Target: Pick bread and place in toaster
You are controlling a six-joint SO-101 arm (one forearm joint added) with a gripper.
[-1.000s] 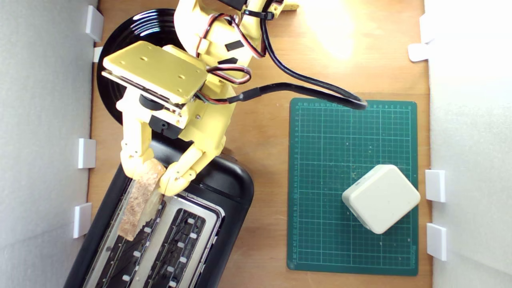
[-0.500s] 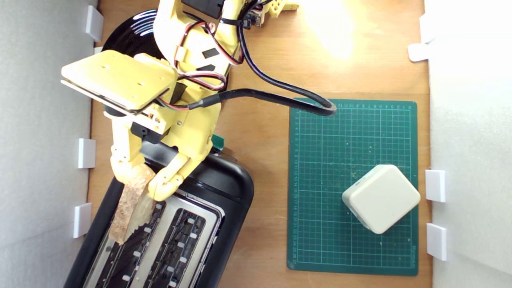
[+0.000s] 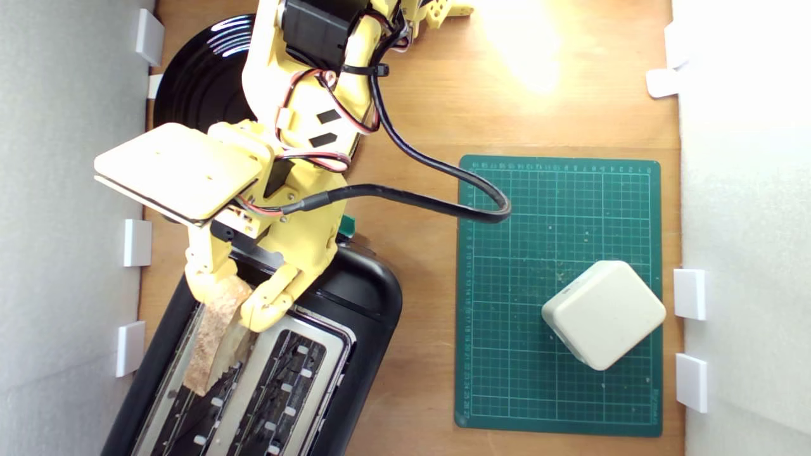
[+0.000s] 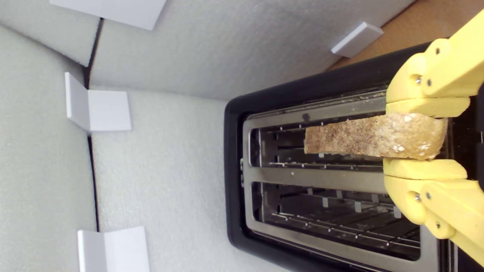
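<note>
My yellow gripper (image 3: 236,297) (image 4: 421,136) is shut on the bread (image 3: 214,339) (image 4: 372,136), a brown-crusted slice held on edge by one end. The slice hangs lengthwise over the slot of the toaster (image 3: 361,304) (image 4: 321,177) nearest the exterior view's left. The toaster is black with a silver top plate and two long slots. In the wrist view the slice lines up with that slot, and the other slot beside it holds nothing. How deep the bread sits in the slot I cannot tell. A green lever knob (image 3: 346,225) peeks out by the arm.
A round glossy black plate (image 3: 196,88) lies behind the arm. On the exterior view's right, a cream rounded-square block (image 3: 603,315) sits on a green cutting mat (image 3: 538,221). Grey foam walls with white clips (image 3: 137,242) run close along the toaster's left side.
The gripper with the bread swung toward the exterior view's left, then came down and slightly back right over the toaster's left slot. The black cable has sagged lower onto the mat.
</note>
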